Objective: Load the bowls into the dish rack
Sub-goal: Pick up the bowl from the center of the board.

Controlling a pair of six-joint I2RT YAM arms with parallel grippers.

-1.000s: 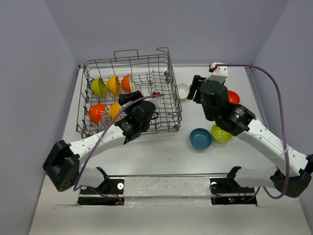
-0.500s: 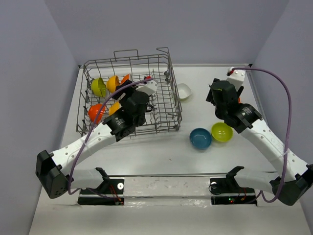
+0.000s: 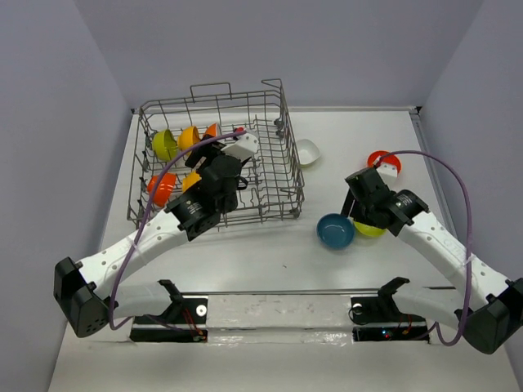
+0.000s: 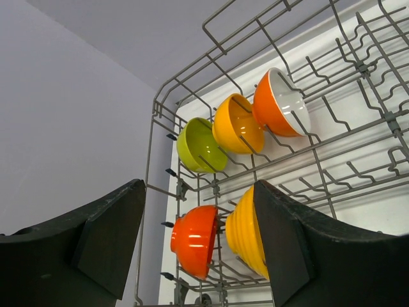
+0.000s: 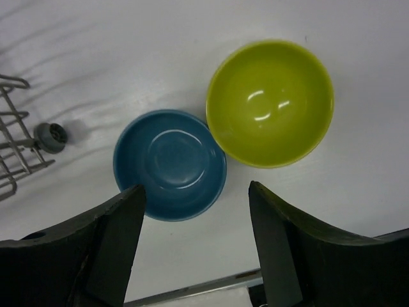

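Both arms have moved. Right tool (image 5: 195, 188) has come back from the far side of the desk (image 3: 270, 261) and now hangs low over two bowls. Left tool (image 4: 197, 188) has risen higher over the dish rack (image 3: 282, 122).

Five bowls can be counted standing on edge in the rack. In the far row are the green racked bowl (image 4: 201, 146), the yellow racked bowl (image 4: 238, 123) and the orange-and-white bowl (image 4: 281, 102). In the near row are the red racked bowl (image 4: 195, 240) and the ribbed yellow bowl (image 4: 246, 233).

Four bowls sit on the desk, all right way up. The white bowl (image 3: 307, 152) is just beside the rack, at its 3 o'clock side. The red bowl (image 3: 381, 161) is far off, at 2 o'clock on the desk. The teal bowl (image 5: 169, 165) and the lime bowl (image 5: 270, 102) touch or nearly touch each other.

So the job looks a bit more than half done, with four bowls left to load.

The left tool is spread wide and holds nothing. The racked bowls lie ahead of it, from 11 to 1 o'clock.

The right tool is spread wide too, with nothing in it. The teal bowl is at 11 o'clock, and the lime bowl is at 1 o'clock. The lime one looks like the next to pick.
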